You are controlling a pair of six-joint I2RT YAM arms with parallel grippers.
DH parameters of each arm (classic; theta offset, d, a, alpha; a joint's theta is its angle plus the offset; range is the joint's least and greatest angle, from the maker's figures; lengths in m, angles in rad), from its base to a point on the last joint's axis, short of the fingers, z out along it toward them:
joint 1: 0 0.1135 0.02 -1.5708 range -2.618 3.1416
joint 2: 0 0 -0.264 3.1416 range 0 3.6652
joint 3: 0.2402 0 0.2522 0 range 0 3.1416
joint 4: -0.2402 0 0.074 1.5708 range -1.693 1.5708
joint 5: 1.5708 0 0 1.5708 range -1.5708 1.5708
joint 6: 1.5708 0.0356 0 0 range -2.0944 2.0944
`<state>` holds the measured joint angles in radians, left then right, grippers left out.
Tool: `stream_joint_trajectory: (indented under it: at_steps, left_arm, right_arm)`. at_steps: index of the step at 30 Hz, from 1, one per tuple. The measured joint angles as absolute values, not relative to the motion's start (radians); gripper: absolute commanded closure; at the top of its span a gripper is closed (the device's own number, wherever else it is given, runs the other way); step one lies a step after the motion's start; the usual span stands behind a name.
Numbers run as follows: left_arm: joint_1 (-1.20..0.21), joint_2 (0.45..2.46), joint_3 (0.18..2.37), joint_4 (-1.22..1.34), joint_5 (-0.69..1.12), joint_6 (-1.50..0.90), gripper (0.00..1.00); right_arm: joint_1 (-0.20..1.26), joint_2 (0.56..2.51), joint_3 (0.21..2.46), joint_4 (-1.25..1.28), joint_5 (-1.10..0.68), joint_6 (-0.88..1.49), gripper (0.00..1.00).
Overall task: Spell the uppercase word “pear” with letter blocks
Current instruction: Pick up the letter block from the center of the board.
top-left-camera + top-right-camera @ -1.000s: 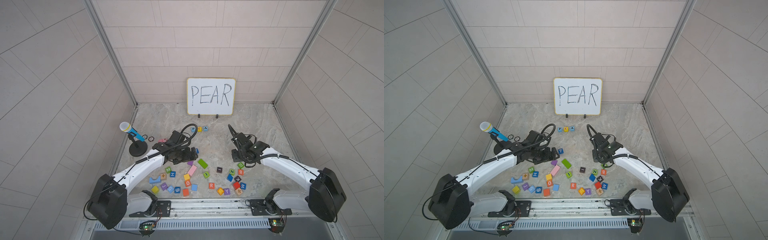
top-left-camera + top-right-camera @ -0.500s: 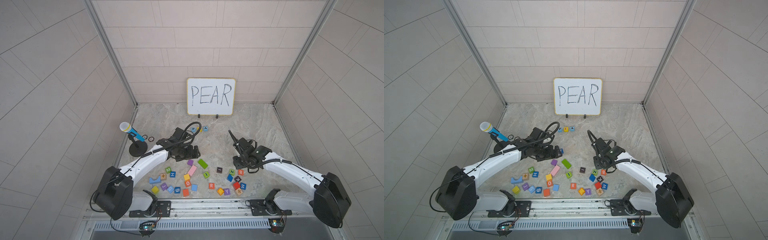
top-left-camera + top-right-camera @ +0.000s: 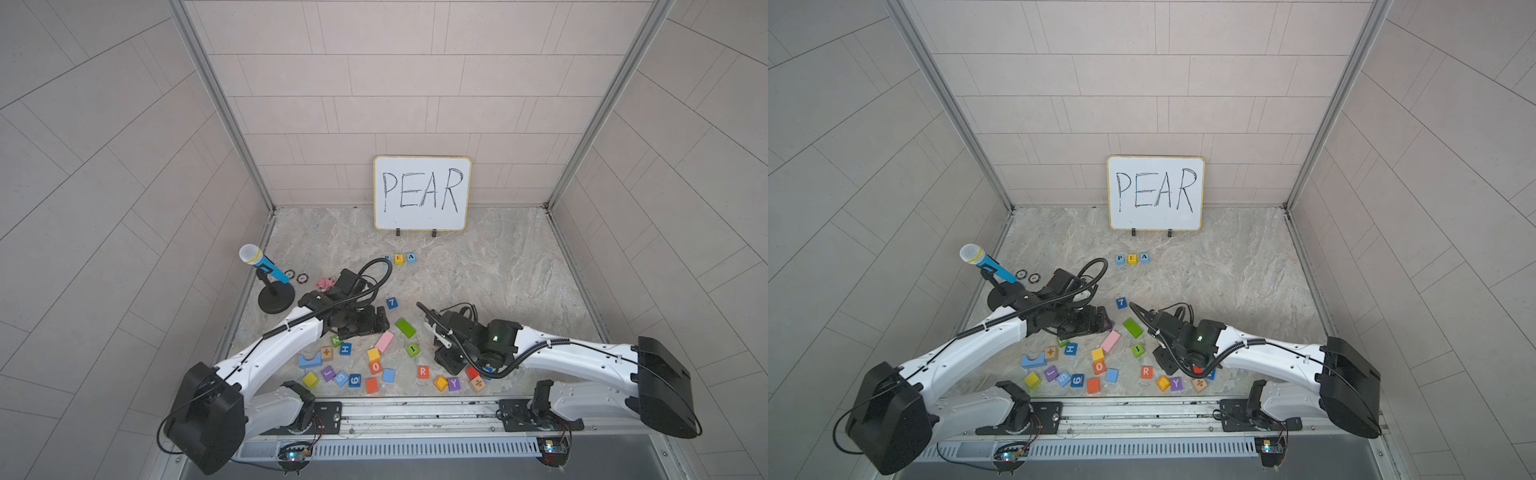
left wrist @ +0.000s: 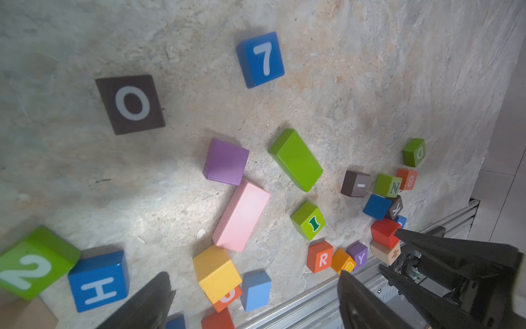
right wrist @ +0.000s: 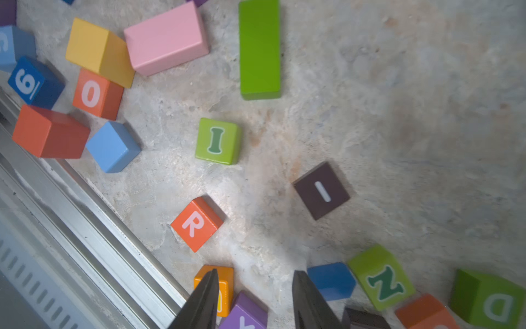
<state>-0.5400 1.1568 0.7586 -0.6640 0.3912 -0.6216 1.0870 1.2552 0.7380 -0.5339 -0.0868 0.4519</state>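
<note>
Three letter blocks stand in a row in front of the whiteboard: P [image 3: 1120, 258], yellow E [image 3: 1132, 258] and A [image 3: 1144, 257]. The orange R block [image 3: 423, 371] [image 5: 196, 224] lies near the front rail among loose blocks. My right gripper [image 3: 449, 363] [image 5: 254, 272] hangs low just right of R, open, with the purple Y and an orange block in view between its fingers; R lies a short way ahead of the tips. My left gripper [image 3: 380, 322] [image 4: 254, 273] hovers wide open over the pink and yellow blocks, holding nothing.
A whiteboard [image 3: 422, 193] reading PEAR leans on the back wall. A microphone stand [image 3: 274, 301] is at the left. A blue 7 [image 3: 391, 302], long green block [image 3: 405, 327], pink block [image 3: 384, 341], green I [image 3: 412, 349] and several more cubes crowd the front, by the metal rail [image 3: 415, 411].
My right gripper has come down and forward-left toward the R block. My left gripper has shifted a little left and toward the front. Neither has opened or shut.
</note>
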Motion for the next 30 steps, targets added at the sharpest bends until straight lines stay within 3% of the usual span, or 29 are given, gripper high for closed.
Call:
stream_joint_trajectory:
  at_steps: [12, 30]
  left_arm:
    - [-0.54, 1.068, 0.672, -0.688, 0.389, -0.697, 0.05]
    - [-0.54, 1.07, 0.672, -0.686, 0.377, -0.708, 0.05]
  right_arm:
    - [1.251, 1.422, 0.732, -0.462, 0.011, 0.4, 0.49]
    - [1.224, 1.485, 0.741, -0.425, 0.119, 0.351, 0.48]
